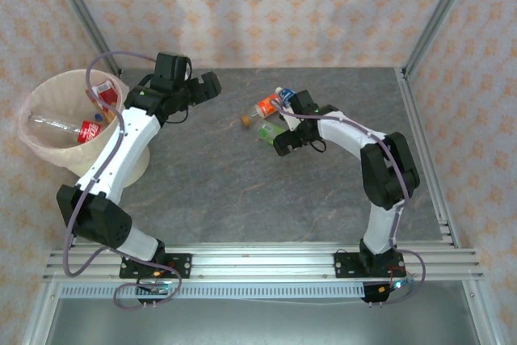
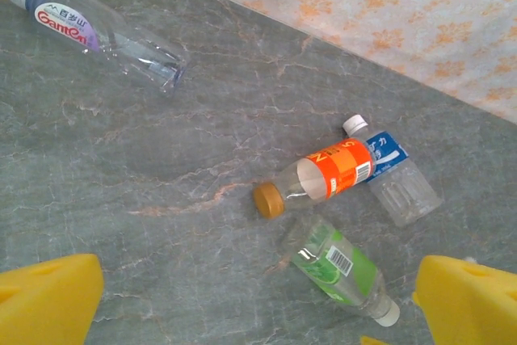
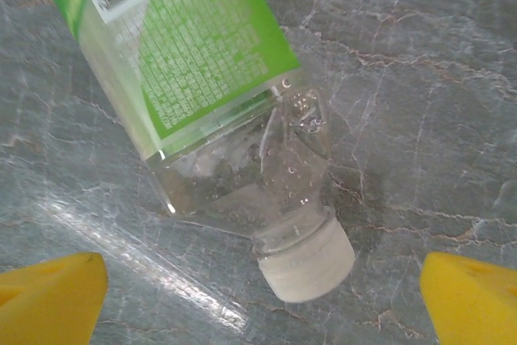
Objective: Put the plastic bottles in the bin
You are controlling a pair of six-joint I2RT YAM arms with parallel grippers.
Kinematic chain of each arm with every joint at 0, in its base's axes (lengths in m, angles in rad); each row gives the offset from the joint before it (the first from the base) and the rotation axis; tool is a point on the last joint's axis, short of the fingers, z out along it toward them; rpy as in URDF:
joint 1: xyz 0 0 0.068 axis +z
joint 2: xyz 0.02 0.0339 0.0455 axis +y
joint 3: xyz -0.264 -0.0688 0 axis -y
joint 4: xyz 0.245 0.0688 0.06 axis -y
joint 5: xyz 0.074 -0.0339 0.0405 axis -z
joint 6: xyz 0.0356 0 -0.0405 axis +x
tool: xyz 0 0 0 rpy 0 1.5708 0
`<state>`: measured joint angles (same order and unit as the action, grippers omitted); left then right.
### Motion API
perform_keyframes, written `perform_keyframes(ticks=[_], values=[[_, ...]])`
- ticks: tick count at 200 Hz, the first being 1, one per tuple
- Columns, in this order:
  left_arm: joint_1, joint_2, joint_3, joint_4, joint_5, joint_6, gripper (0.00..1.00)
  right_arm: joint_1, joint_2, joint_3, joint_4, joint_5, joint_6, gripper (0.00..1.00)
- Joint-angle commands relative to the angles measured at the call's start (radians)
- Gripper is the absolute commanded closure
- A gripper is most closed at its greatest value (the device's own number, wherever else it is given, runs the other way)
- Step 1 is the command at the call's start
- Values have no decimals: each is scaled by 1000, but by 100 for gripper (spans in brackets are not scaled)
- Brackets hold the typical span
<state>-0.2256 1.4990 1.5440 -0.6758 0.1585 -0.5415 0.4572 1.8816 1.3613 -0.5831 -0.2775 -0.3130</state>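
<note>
A: Right pincer (image 3: pixel 262 296), state?
B: Wide open, nothing in it. Green bottle (image 3: pixel 202 78) lies flat right under it. Its cap (image 3: pixel 311 260) sits between the fingers (image 3: pixel 52 292) and its body runs away ahead.
A: Risk?
B: If it closes there, it catches only the cap and tapered neck. Slick, round, thin plastic, so I'd guess it squirts out forward or swings down on the lift. A grip further up the label looks safer.
A: Neighbours?
B: Orange bottle (image 2: pixel 323 177) just beside the green one, blue bottle (image 2: pixel 396 179) touching the orange. If the green one skids, it likely sets them rolling.
A: Left pincer (image 2: pixel 258 313)?
B: Also open and empty, hanging over bare table (image 2: pixel 161 199). Those three lie ahead of it to the right, and a white-label bottle (image 2: pixel 97 30) well ahead to the left.
A: Bin (image 1: pixel 28 111)?
B: Behind the left pincer, beside that arm, a few bottles (image 1: pixel 65 128) inside. It's well apart from the right pincer, so the carry crosses the left arm's space. The worry is a collision, or a drop short of the rim.
</note>
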Motion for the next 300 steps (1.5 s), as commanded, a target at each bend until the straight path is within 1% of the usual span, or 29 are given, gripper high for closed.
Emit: perform_keyframes(ticks=[1,31,56,73,84,99,115,150,172,182,190,205,231,252,273,300], values=[[-2,-31,-14,27,13,-8,0,3,45,47,-57,7,-73,0],[-1,-29,-19,20,13,-6,0,9,98,70,-54,-11,-110,3],[-1,-26,-19,12,7,-5,0,21,132,83,-46,1,-128,4],[-2,-25,-22,10,7,-4,0,24,156,94,-46,-3,-124,15],[-1,-21,-23,8,10,-3,0,29,164,98,-50,13,-127,19],[-1,-19,-23,5,9,-1,0,33,161,91,-39,30,-134,30],[-1,-16,-22,2,11,0,0,39,128,56,2,39,-143,41],[-1,-17,-50,39,69,1,0,53,28,-26,76,33,-153,58],[-1,-28,-88,95,133,2,0,67,-34,-69,124,36,-137,71],[-1,-36,-106,119,157,-1,0,73,-64,-89,154,36,-113,76],[-1,-43,-123,140,177,-4,0,75,-91,-107,185,23,-88,78],[-1,-59,-176,200,227,-27,0,79,-152,-143,247,-32,-30,83],[-6,-83,-294,362,345,-98,0,93,-255,-218,390,-117,63,89],[-39,-104,-351,440,350,-123,0,102,-315,-275,523,-175,139,100],[-70,-126,-397,529,366,-126,0,110,-329,-273,553,-237,179,100],[-103,-126,-429,647,380,-154,0,134,-320,-250,550,-270,190,100]])
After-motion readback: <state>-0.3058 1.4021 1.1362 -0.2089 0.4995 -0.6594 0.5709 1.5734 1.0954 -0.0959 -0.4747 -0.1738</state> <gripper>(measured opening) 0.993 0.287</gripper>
